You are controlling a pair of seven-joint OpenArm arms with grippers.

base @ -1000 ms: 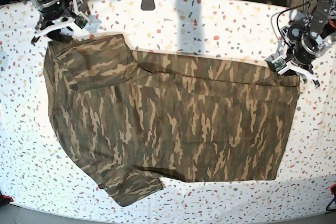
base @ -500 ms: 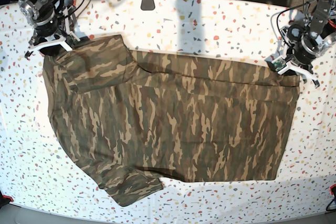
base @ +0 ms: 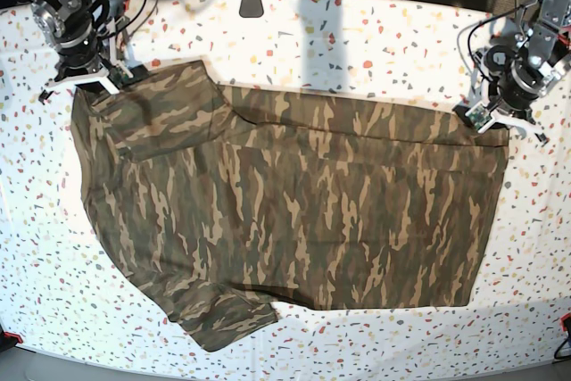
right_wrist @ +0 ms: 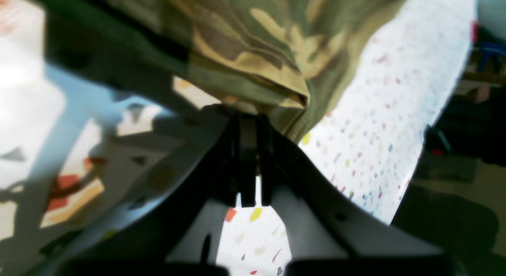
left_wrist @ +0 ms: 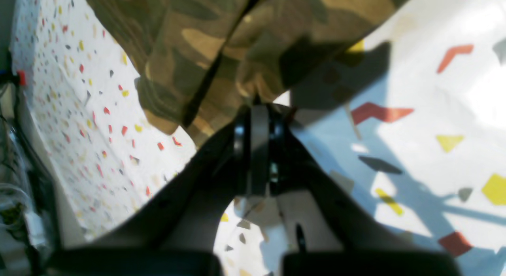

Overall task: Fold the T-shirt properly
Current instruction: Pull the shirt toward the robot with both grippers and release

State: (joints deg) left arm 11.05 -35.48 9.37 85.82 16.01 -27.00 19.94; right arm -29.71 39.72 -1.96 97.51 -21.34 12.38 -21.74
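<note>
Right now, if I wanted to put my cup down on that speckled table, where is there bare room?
The T-shirt covers the middle of the table. Free strips: the far edge between the two arms, the near edge below the hem, and the near-left corner. It is crowded at the shirt's far corners, where the left gripper and right gripper pinch cloth.
</note>
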